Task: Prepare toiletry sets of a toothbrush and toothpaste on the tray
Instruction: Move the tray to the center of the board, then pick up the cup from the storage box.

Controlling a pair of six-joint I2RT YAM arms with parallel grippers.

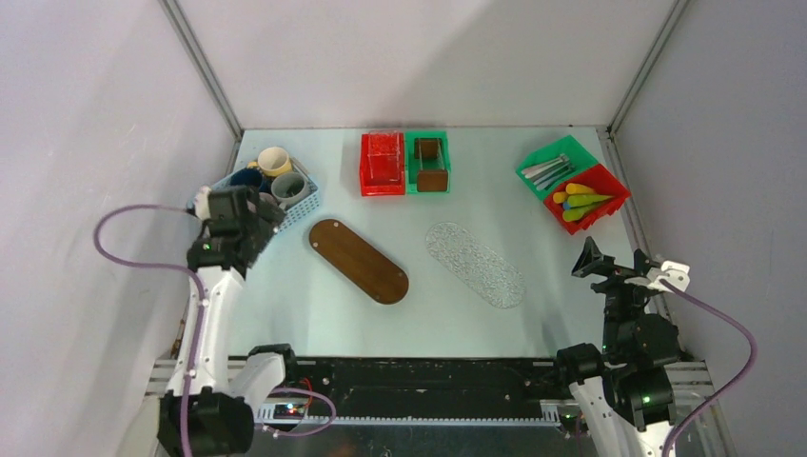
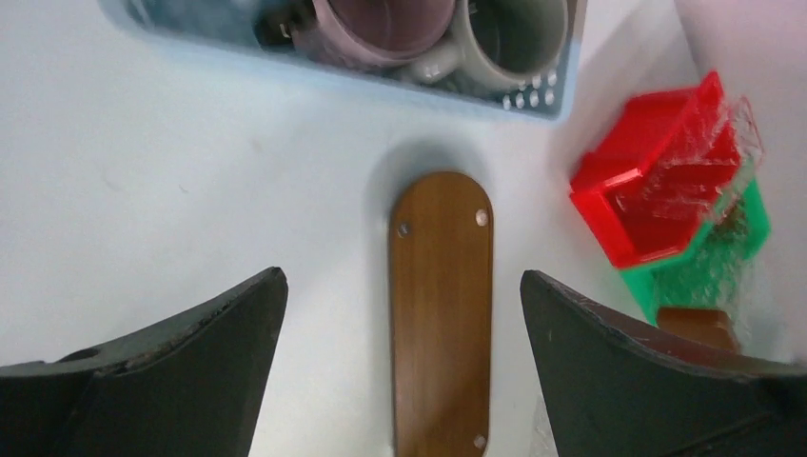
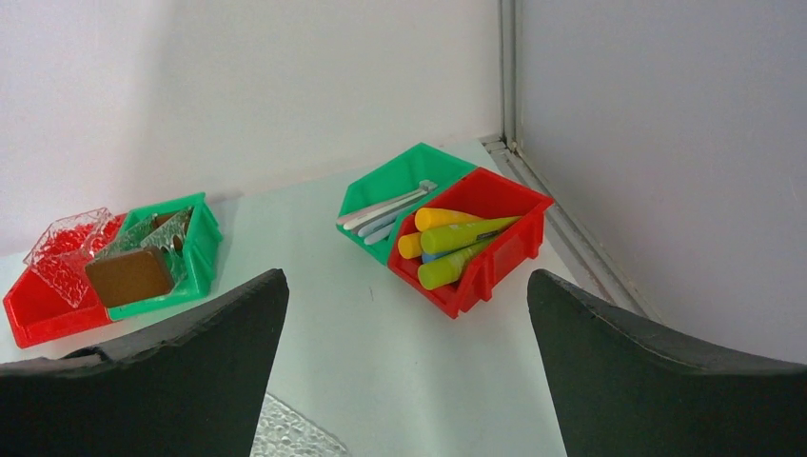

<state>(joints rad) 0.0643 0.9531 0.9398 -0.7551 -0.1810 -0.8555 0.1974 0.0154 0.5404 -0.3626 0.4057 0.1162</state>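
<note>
The pale toothbrushes (image 1: 547, 171) lie in a green bin at the back right. Yellow, lime green and light blue tubes (image 1: 580, 202) fill the red bin beside it. Both show in the right wrist view, the toothbrushes (image 3: 381, 211) and the tubes (image 3: 459, 238). A brown wooden oval tray (image 1: 358, 260) and a clear textured oval tray (image 1: 475, 264) lie mid-table, both bare. My left gripper (image 1: 255, 221) is open and empty, to the left of the wooden tray. My right gripper (image 1: 617, 263) is open and empty, in front of the bins and apart from them.
A blue basket (image 1: 303, 202) with mugs stands at the back left, right beside the left gripper. A red bin (image 1: 383, 164) of clear pieces and a green bin (image 1: 428, 162) of brown pieces stand at the back middle. White walls close three sides.
</note>
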